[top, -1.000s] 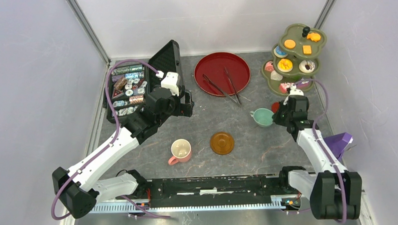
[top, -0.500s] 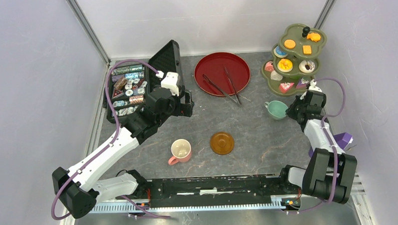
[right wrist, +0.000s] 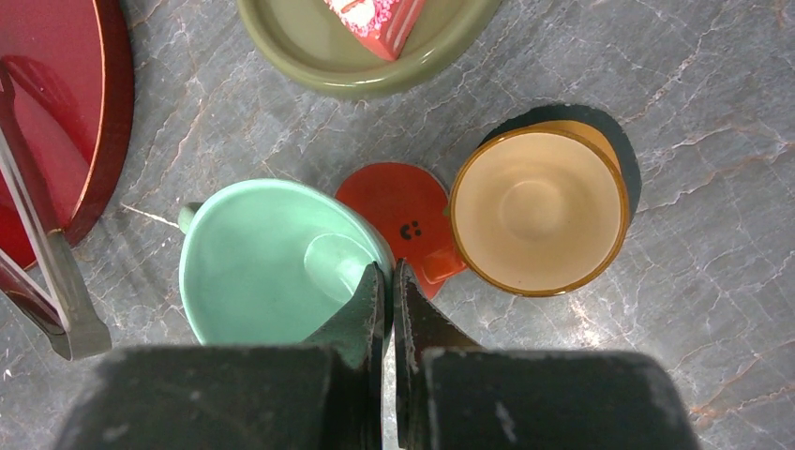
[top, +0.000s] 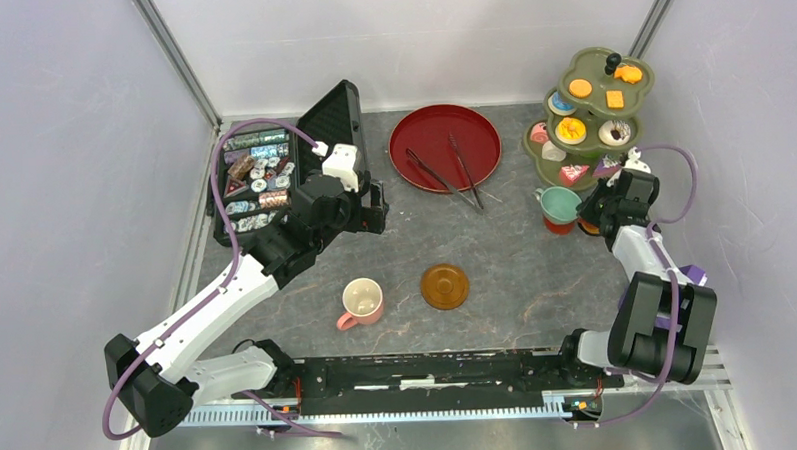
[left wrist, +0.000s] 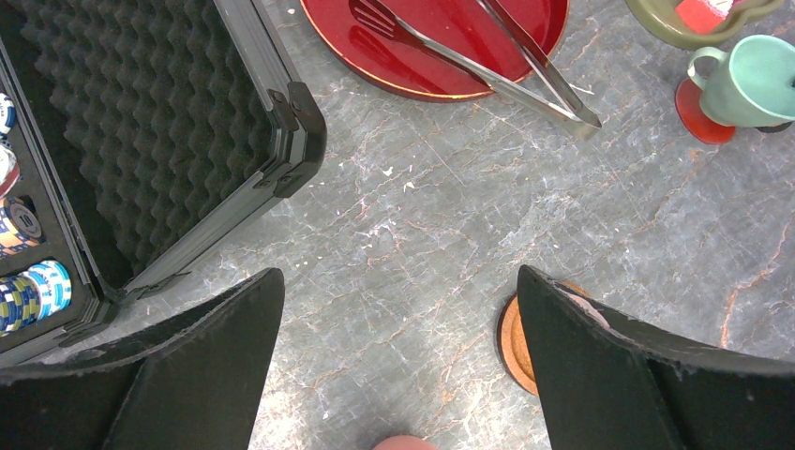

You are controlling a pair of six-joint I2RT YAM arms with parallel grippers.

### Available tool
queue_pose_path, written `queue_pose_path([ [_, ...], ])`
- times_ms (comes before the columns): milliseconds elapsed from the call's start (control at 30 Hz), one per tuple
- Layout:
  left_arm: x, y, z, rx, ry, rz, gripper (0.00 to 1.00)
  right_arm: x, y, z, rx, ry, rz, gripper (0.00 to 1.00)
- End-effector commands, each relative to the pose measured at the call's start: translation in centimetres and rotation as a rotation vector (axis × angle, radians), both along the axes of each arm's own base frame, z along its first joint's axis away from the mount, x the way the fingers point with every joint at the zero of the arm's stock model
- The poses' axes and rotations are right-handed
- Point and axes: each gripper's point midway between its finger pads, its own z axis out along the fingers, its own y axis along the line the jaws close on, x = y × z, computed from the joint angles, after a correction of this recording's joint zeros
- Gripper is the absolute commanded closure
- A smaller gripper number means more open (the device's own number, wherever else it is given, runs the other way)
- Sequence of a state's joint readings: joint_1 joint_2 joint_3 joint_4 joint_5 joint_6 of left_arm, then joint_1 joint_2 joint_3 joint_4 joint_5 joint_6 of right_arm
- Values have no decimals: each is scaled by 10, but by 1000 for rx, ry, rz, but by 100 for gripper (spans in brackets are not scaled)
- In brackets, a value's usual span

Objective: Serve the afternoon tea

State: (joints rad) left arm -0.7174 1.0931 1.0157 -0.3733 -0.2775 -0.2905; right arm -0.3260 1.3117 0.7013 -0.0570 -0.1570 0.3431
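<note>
We see our right gripper (right wrist: pixel 386 274) pinching the mint cup (right wrist: pixel 262 262) by its rim. The cup overlaps the red saucer (right wrist: pixel 403 211).

Over the last second my right arm (top: pixel 648 261) has swung out of the middle right of the overhead frame and folded back toward the right edge. Its forearm still slants inward up the picture, as it did before. The right gripper (right wrist: pixel 386 281), pinched on the rim of the mint cup (top: pixel 559 203), has carried that cup up and to the right, from open tabletop to just below the green tiered stand (top: pixel 543 170). The cup now overlaps the red saucer (top: pixel 559 227), which earlier peeked out at its upper right. The arm's elbow now covers more of the purple object (top: pixel 691 275) by the right wall.
</note>
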Motion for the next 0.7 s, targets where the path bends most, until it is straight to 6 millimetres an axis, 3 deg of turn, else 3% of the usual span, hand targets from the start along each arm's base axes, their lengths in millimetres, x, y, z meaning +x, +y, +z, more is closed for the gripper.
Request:
queue_pose_path([
  [0,1,-4,12,-58,-3,9,0,26,-11,34,-39,-134,-3,100],
  [667,-1,-2,17,-68,-14,10,0,18,-22,0,-83,-73,-39,100],
])
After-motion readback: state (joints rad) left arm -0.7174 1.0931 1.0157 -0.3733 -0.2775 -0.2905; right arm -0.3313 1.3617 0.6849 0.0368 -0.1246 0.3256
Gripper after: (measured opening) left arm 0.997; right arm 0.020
